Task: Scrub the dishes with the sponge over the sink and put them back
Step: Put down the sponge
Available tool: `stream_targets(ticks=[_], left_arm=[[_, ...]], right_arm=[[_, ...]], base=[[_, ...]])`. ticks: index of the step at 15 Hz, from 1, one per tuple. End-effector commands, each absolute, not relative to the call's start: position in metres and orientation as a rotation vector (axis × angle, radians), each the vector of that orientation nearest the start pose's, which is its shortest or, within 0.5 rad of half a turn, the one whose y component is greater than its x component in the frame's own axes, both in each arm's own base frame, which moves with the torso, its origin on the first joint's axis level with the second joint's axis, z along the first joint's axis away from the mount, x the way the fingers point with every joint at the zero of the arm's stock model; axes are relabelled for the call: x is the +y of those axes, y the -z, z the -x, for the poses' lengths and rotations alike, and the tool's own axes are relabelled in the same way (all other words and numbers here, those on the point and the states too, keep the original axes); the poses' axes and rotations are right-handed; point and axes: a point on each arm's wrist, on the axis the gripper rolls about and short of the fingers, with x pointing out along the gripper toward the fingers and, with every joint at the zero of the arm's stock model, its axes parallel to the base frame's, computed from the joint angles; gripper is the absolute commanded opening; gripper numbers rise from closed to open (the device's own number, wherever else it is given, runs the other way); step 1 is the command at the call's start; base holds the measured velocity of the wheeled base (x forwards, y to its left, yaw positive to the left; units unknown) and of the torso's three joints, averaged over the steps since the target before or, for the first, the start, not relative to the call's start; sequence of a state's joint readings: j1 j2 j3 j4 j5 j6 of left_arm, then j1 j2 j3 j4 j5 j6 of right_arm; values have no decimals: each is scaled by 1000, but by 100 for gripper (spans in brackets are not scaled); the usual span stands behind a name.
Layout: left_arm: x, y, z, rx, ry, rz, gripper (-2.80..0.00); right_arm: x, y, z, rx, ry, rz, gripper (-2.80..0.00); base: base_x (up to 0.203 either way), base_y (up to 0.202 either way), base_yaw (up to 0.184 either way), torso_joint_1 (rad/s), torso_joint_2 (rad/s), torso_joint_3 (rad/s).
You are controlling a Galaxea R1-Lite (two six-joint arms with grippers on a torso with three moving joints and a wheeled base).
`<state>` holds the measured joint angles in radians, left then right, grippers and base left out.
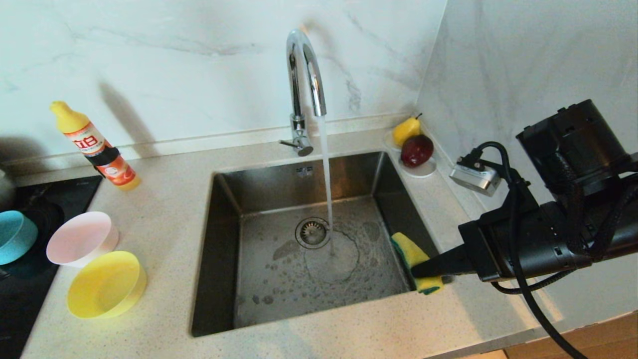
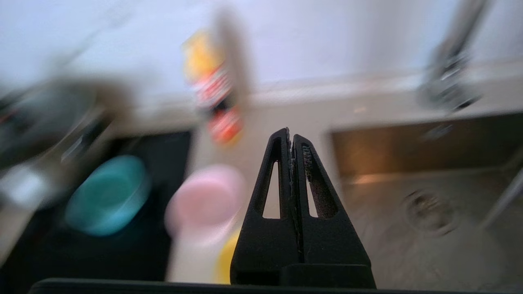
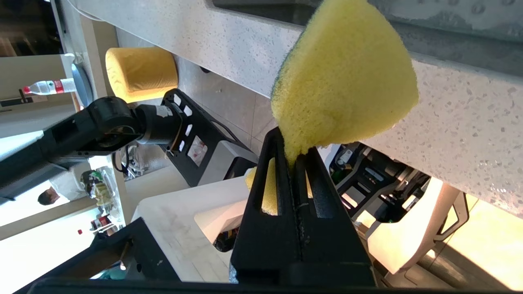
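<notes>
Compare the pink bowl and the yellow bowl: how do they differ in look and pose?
The pink bowl is pale pink; the yellow bowl is bright yellow. In the head view the pink bowl stands farther back, beside the blue bowl, while the yellow bowl is nearer the counter's front edge and stands upright too. Both are round, empty, similar in size, and left of the sink.

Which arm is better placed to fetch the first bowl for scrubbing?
Left, probably. The right gripper is shut on the sponge at the sink's right edge. The left gripper is shut and empty, near the pink bowl and yellow bowl.
</notes>
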<state>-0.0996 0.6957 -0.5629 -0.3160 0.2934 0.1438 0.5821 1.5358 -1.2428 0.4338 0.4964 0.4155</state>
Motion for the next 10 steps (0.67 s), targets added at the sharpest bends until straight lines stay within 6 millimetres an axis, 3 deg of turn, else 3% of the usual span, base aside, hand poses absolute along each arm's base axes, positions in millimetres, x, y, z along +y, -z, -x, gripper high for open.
stream_targets(ticks=[1, 5, 8, 10], left_arm=[[8, -221, 4, -244, -287, -89, -280], [8, -145, 32, -167, -339, -103, -280], [6, -93, 29, -54, -263, -120, -280], [4, -85, 26, -26, -155, -49, -280]], right_arm=[[146, -253, -203, 971, -853, -326, -280], [147, -254, -203, 968, -854, -326, -280], [147, -255, -203, 966, -855, -326, -280], [146, -255, -202, 965, -855, -326, -280]], base=[[0, 0, 0, 0, 0, 0], [0, 0, 0, 0, 0, 0], [0, 0, 0, 0, 0, 0], [0, 0, 0, 0, 0, 0]])
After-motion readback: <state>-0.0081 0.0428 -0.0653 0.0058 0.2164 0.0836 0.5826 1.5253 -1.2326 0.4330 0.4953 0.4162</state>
